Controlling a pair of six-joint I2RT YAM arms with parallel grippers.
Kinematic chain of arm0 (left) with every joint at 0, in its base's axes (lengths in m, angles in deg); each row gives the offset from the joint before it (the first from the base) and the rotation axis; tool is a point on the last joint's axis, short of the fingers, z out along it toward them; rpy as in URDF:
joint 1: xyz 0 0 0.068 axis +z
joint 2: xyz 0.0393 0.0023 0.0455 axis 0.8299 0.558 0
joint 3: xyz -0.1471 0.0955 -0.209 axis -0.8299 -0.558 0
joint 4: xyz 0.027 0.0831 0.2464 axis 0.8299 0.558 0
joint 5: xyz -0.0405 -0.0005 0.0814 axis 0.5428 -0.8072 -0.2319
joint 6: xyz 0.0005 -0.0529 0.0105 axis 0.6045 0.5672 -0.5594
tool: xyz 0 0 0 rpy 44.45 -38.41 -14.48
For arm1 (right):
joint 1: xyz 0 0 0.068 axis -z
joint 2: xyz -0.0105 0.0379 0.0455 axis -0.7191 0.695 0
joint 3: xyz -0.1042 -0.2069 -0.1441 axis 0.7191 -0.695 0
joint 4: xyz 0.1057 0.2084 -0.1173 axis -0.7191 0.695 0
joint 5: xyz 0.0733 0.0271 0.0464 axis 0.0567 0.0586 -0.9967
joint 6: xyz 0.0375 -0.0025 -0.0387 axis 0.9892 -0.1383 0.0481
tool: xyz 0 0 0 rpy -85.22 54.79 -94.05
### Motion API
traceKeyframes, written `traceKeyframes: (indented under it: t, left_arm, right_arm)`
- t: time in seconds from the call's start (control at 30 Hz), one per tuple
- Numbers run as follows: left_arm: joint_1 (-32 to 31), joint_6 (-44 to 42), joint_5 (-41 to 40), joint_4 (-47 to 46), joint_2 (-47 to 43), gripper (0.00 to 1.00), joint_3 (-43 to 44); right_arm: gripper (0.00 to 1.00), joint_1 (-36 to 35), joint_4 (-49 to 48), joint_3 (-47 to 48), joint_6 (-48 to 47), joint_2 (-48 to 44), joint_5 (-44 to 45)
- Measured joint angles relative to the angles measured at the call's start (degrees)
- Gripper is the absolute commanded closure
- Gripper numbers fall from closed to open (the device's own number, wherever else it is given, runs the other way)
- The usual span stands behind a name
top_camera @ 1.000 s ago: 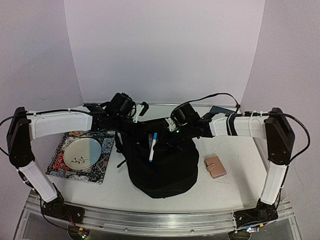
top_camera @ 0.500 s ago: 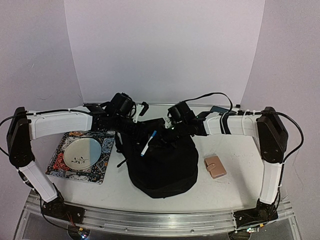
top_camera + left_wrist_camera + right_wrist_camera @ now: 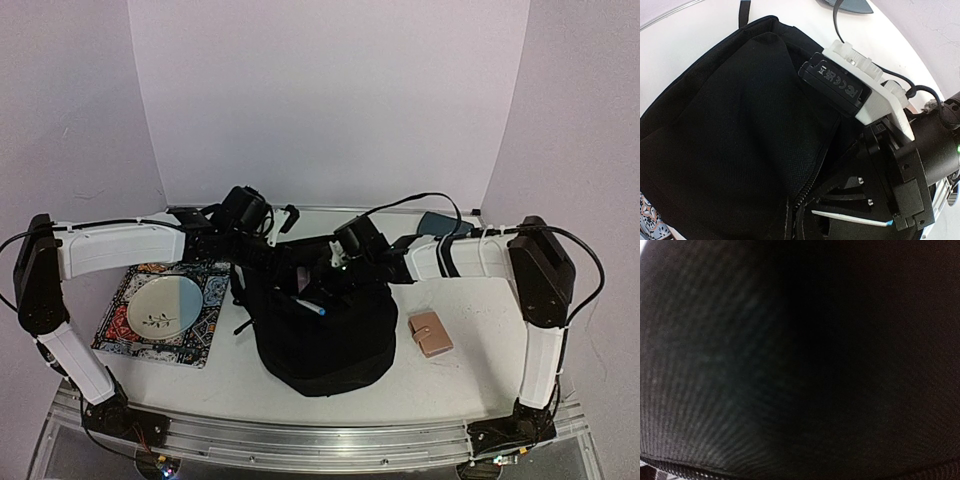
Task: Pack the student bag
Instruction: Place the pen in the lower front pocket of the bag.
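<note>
The student bag (image 3: 325, 335), a large black backpack, lies mid-table with its open top toward the back. My left gripper (image 3: 266, 256) is at the bag's back left rim, seemingly shut on the fabric by the zipper (image 3: 807, 192); its fingers blend into the black cloth. My right gripper (image 3: 330, 288) reaches down into the bag's mouth, beside a white pen (image 3: 306, 304) with a blue end. The pen lies nearly level inside the opening. It also shows in the left wrist view (image 3: 850, 218), next to the right gripper (image 3: 902, 217). The right wrist view shows only dark bag fabric (image 3: 740, 390).
A white plate (image 3: 165, 303) sits on a patterned mat (image 3: 200, 342) at the left. A tan wallet (image 3: 431, 334) lies right of the bag. A dark blue-grey tray (image 3: 440, 221) is at the back right, behind my right arm.
My right gripper has moved left and lower into the bag's mouth. The pen has swung from hanging upright to nearly level. My left arm has not moved.
</note>
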Motion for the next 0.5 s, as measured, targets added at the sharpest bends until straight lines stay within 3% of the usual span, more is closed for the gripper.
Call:
traceKeyframes:
  t: [0.3,0.5]
  left_arm:
    - [-0.2,0.0,0.0,0.0,0.0,1.0,0.0]
    - [-0.5,0.0,0.0,0.0,0.0,1.0,0.0]
  right_arm:
    - [1.0,-1.5,-1.7,-0.4,0.2,-0.4,0.5]
    - [0.8,-1.6,-0.3,0.8,-0.4,-0.4,1.3]
